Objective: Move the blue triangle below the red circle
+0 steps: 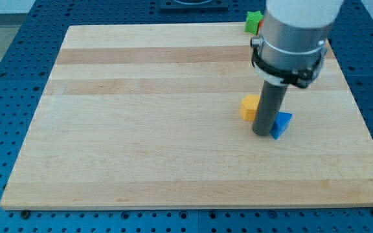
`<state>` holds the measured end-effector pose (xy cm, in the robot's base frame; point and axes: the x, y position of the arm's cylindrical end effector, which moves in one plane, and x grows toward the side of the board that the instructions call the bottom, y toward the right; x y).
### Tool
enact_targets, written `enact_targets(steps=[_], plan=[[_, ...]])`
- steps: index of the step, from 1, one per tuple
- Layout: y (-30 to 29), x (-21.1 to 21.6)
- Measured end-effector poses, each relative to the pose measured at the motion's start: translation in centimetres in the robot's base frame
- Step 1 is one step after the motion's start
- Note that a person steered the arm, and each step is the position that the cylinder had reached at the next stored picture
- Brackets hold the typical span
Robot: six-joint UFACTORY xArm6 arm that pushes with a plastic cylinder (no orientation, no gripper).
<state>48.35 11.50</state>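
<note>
The blue triangle point(281, 124) lies on the wooden board point(173, 129) at the view's right, below the middle. My tip point(262, 133) rests on the board right against the triangle's left side. The rod partly hides the triangle's left edge. Only a sliver of the red circle shows in this view, beside the green block; the arm's wide body covers the board's top right.
A yellow block point(249, 107) sits just left of the rod, touching or nearly touching it. A green block point(254, 22) sits at the board's top edge, partly hidden by the arm. Blue perforated table surrounds the board.
</note>
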Motion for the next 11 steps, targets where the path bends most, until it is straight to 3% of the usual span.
enact_targets(steps=[1,2,4,8,9,11], plan=[[1.2,-2.2],[1.1,-1.6],[2.7,8.2],[3.9,-4.8],[6.9,-6.4],[7.6,-12.3]])
